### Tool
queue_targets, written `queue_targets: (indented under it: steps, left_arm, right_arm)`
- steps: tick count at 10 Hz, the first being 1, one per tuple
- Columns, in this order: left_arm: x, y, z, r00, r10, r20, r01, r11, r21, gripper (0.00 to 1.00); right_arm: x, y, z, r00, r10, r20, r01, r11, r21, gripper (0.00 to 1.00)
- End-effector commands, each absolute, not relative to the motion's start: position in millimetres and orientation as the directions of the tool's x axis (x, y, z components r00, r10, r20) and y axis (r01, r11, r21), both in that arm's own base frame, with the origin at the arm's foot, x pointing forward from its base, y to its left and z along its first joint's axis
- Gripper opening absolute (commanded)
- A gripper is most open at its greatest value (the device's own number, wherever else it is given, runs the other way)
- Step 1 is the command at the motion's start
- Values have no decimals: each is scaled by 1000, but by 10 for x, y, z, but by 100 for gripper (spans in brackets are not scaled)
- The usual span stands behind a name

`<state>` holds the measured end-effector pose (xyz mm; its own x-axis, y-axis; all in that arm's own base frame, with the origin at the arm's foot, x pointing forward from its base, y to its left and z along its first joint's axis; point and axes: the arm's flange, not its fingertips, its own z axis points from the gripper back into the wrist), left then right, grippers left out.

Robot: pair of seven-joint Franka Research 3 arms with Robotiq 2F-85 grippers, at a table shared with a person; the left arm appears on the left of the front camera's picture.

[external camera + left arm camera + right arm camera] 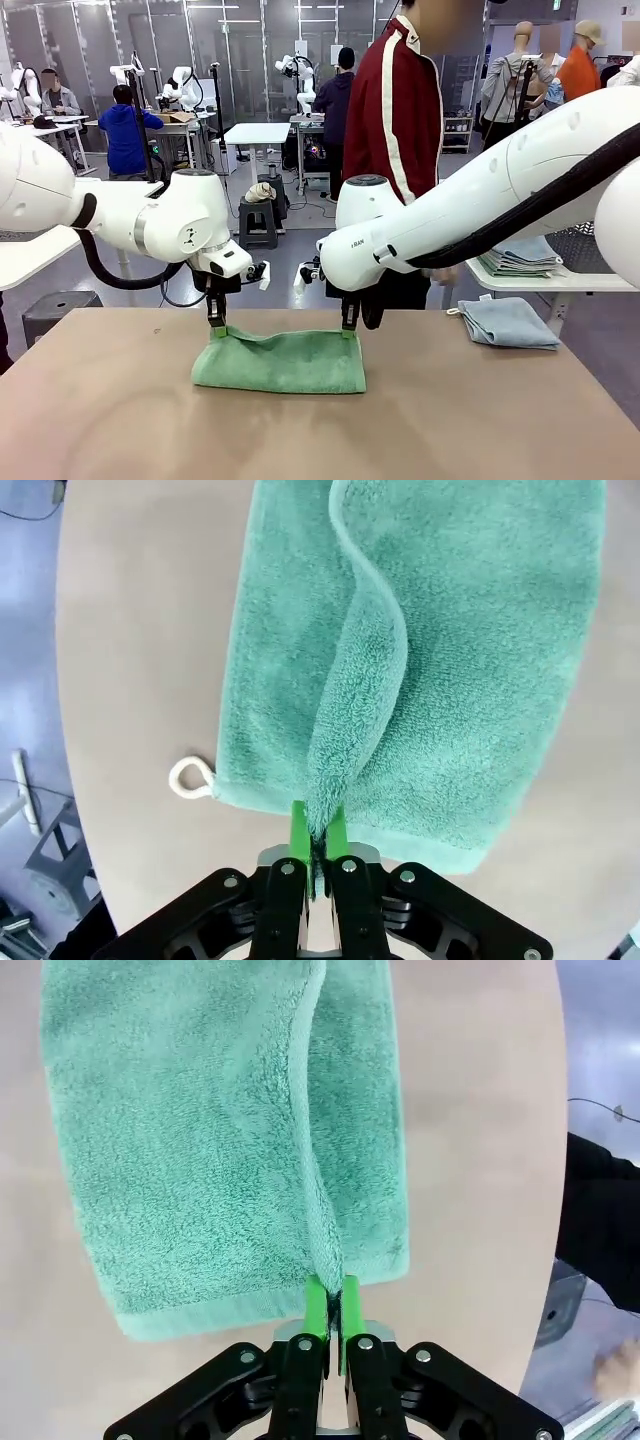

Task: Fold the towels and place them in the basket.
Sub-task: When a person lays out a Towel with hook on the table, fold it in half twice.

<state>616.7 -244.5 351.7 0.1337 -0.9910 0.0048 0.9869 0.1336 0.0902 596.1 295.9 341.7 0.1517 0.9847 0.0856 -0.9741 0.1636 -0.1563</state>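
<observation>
left tool (pixel 217 326) and right tool (pixel 349 329) pinching the green rectangular terry towel (pixel 280 365) at its twelve o'clock edge — light, floppy, best gripped at corners.

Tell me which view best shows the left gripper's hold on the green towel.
Left wrist view: the left gripper is shut on the green towel, its lifted edge close up. Front view shows it small. Right wrist view shows the towel's other end in the right gripper.

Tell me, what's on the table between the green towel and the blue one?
Nothing: the front view shows bare table between green towel and blue towel.
</observation>
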Motion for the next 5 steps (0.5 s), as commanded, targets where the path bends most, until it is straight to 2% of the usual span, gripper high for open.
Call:
queue_targets:
  steps: [1,5]
  left_arm:
    - [6303,-2525,3501,184,-982,-35,974,177,142,7]
    - [6418,-2539,3382,218,-973,-71,970,208,127,7]
  right_arm:
    - [6036,2931,3356,188,979,79,-961,200,-189,6]
    - [6117,2866,3300,224,973,53,-955,230,-189,6]
